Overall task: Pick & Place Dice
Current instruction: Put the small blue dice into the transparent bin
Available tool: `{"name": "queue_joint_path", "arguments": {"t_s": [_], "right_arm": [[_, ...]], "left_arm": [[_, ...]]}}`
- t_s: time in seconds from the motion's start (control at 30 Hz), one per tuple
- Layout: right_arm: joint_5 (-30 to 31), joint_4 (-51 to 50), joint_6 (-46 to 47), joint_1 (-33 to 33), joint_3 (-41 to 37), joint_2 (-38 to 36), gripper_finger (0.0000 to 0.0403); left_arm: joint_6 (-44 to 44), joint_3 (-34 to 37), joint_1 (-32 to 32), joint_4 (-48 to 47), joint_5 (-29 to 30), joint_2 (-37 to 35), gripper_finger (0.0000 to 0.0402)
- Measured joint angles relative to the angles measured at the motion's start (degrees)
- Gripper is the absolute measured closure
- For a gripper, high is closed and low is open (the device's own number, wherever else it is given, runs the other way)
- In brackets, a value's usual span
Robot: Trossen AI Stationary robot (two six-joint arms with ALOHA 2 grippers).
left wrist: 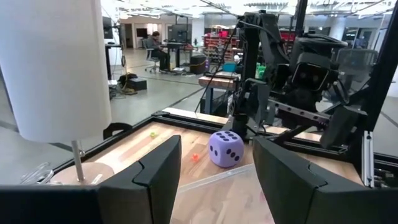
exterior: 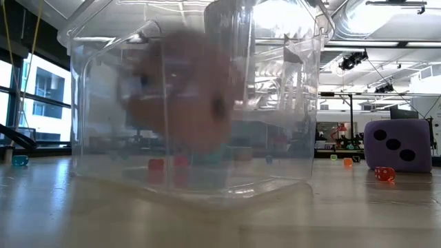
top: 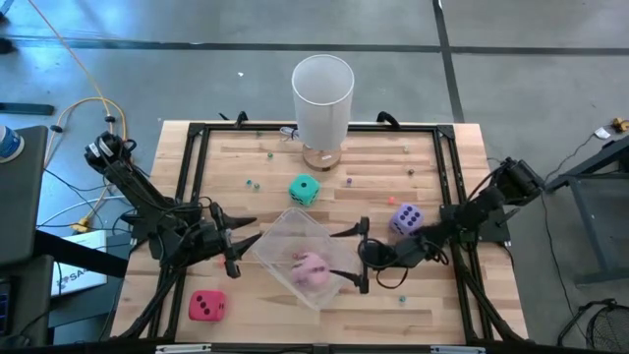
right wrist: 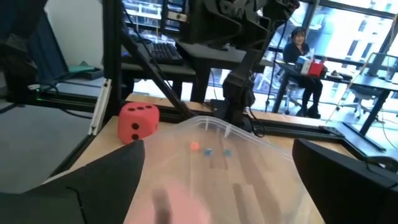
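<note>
You have a clear, square plastic tub (top: 295,239) sitting tilted near the middle of the light wooden slatted table (top: 432,295), and the soft pink foam die (top: 312,268) with dark pips is falling into it, toward the corner nearest the right arm. In the low view the pink die shows only as a blur through the tub wall, so you cannot read its faces.

Your right gripper (top: 360,255) sits at the tub's right edge with its two dark fingers spread wide, one at each side of that corner, and nothing between them. In the right wrist view the fingers (right wrist: 106,180) frame the tub and the blurred pink die below.

Your left gripper (top: 239,243) is at the tub's left edge, its fingers parted about halfway; you cannot tell whether they pinch the tub's rim.

The purple foam die (top: 407,219) rests on the table just beside the right arm, apart from the tub. The teal-green foam die (top: 304,191) lies beyond the tub, near the tall white cylinder (top: 322,96) on its round wooden base. The red foam die (top: 206,306) sits at the near left, well apart from the tub. Tiny coloured beads (top: 253,183) are scattered on the wood.
</note>
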State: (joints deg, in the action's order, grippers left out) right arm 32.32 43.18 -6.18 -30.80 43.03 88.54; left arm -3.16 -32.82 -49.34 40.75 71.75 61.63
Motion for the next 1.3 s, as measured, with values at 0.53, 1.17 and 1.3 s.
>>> {"name": "queue_joint_path", "arguments": {"t_s": [0.53, 1.17, 1.3], "right_arm": [[5.86, 1.37, -12.95, -5.55, 0.0, -2.23, 0.0003], [6.97, 0.4, -17.55, -9.21, 0.04, -2.61, 0.0003], [6.94, 0.31, -17.9, -9.17, 0.04, -2.61, 0.0003]], "left_arm": [[-1.65, 0.0, -0.29, 0.09, 6.14, -0.04, 0.0209], [1.68, -0.13, -4.11, 3.34, -0.96, -0.92, 0.0209], [-8.12, -3.03, -1.82, 1.26, -2.62, -6.73, 0.0209]]}}
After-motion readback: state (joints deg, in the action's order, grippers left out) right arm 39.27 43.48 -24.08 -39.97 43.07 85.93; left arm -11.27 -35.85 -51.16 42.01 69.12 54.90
